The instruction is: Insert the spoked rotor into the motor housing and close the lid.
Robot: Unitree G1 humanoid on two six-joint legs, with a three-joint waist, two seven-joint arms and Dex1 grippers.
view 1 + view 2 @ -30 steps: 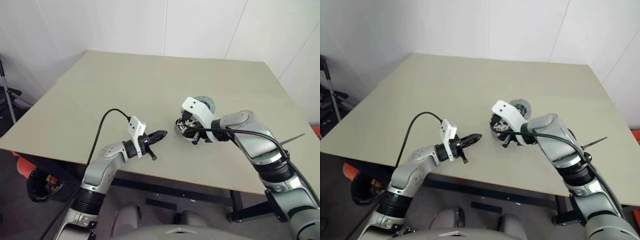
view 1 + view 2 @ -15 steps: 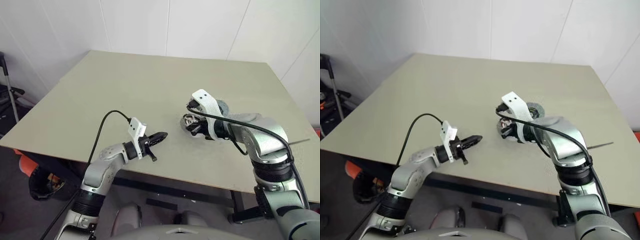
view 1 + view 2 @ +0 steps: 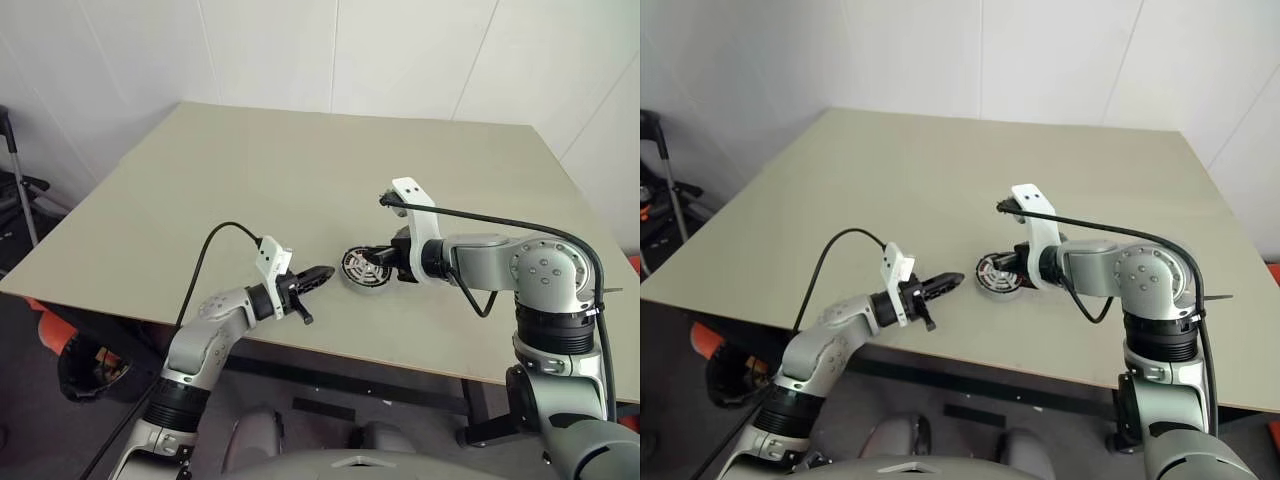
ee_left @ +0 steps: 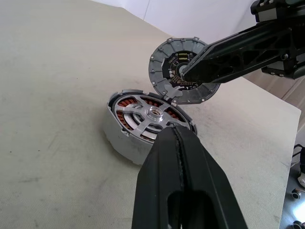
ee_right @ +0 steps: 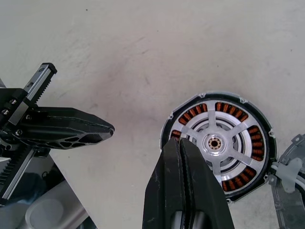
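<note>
- Seating first: the spoked rotor (image 4: 151,113) is seen lying inside the motor housing (image 4: 125,140), near the front edge of the table (image 3: 250,180), with copper windings showing between its spokes.
- The lid (image 4: 162,67) is propped up on edge at the housing's right side, not yet closed. It could be knocked flat onto the table instead of over the housing if it is pushed from the wrong face.
- The right gripper (image 4: 183,75) is clenched on nothing, its tip above the rotor in the housing. Whether contact is made cannot be told. A slip off the lid is the likely failure.
- The left gripper (image 3: 325,270) is clenched and empty, just left of the housing. The housing is not braced, so it could be shoved left by a hard push.
- A rotor left slightly proud would probably keep the lid from shutting flush.
</note>
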